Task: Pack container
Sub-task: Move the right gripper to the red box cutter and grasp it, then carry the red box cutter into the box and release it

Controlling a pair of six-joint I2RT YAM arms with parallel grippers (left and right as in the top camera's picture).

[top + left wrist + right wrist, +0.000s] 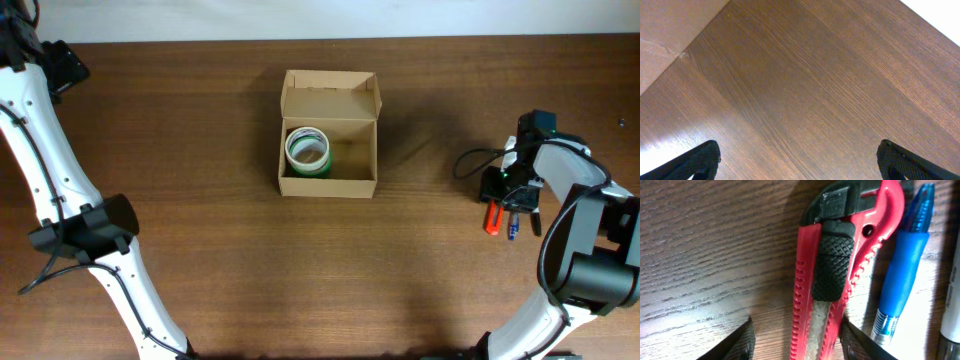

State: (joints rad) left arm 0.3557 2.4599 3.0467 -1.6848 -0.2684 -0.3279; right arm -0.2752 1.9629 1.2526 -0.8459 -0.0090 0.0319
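Observation:
The container [328,185], a tan cardboard box with its flap lid open toward the back, stands at the table's middle. A green and white tape roll [307,150] lies inside it at the left. My right gripper [799,340] is open at the table's right side [511,197], its fingers straddling a red utility knife [822,255]. The right finger is against the knife and the left finger is apart from it. The knife's tip shows in the overhead view [491,218]. My left gripper [800,160] is open and empty over bare wood, far from the box.
A blue pen [902,265] lies just right of the knife, and also shows in the overhead view [512,229]. A white object [952,310] is at the right edge of the right wrist view. A tan surface [665,35] fills the left wrist view's upper left corner.

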